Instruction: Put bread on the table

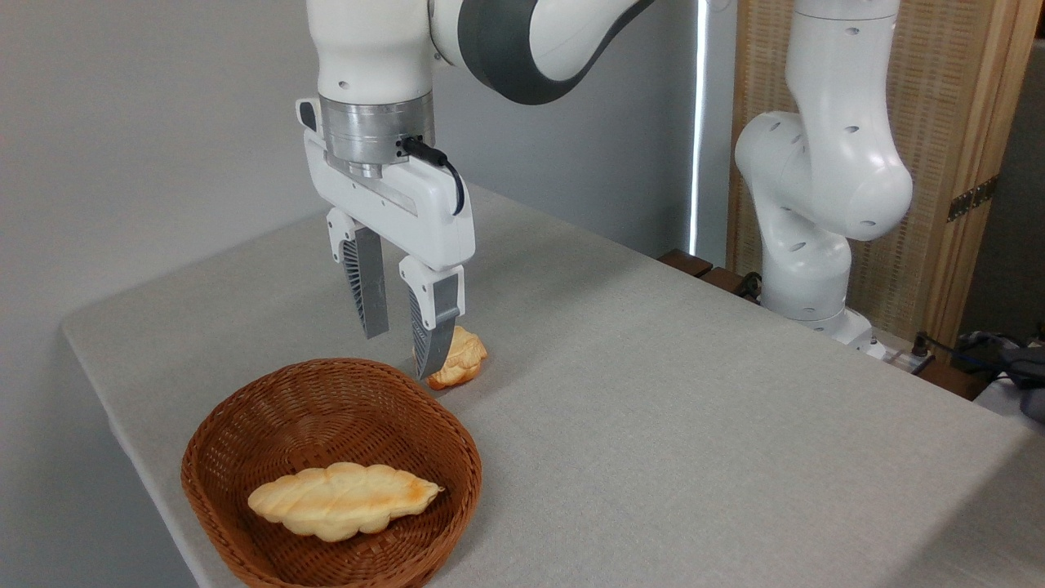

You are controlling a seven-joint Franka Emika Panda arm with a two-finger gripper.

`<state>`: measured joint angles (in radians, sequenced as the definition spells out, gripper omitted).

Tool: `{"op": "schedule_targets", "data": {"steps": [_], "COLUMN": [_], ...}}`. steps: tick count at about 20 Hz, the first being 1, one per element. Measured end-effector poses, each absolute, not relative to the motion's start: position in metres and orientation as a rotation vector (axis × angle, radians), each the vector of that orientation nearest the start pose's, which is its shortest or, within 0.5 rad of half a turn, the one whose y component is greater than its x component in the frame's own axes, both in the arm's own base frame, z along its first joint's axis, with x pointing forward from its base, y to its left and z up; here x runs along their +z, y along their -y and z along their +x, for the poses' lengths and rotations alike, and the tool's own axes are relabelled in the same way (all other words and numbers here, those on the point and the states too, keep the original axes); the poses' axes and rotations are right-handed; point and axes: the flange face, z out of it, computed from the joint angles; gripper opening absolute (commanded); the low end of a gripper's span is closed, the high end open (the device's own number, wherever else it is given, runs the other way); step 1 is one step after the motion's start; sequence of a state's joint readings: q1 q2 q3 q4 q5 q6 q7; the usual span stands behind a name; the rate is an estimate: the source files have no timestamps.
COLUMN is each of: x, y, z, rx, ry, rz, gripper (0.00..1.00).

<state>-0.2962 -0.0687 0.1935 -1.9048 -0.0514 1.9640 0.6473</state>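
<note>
In the wicker basket [214, 445] lies the braided loaf [343, 500]; the empty, spread end effector [400, 353] should descend, straddling its narrow middle.

Pale golden braided bread [343, 500], brown woven basket [245, 425].

The scene is evenly and softly lit, bright without harshness. A thin vertical strip of daylight [699, 122] glows white behind the table [694, 392], blown out to pure white. On the cloth, shadows are faint: a soft dark patch lies under the basket [326, 474] rim at its right side, and the basket's inside is dimmer (the loaf [343, 500] in it remains clearly lit). The white arm [824, 163] shows mild sheen, no hard glare. Focus is sharp across the table, with slight softness at its far right corner.
</note>
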Motion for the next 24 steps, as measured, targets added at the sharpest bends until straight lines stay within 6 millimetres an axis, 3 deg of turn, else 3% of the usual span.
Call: {"op": "schedule_targets", "data": {"steps": [5, 17, 24], "x": [0.538, 0.540, 0.548], "y": [0.049, 0.048, 0.044], "z": [0.550, 0.549, 0.562], "rx": [-0.189, -0.197, -0.350], "ry": [-1.121, -1.120, -1.090], "rz": [-2.930, -2.927, -2.890], "gripper": [1.00, 1.00, 1.00]}}
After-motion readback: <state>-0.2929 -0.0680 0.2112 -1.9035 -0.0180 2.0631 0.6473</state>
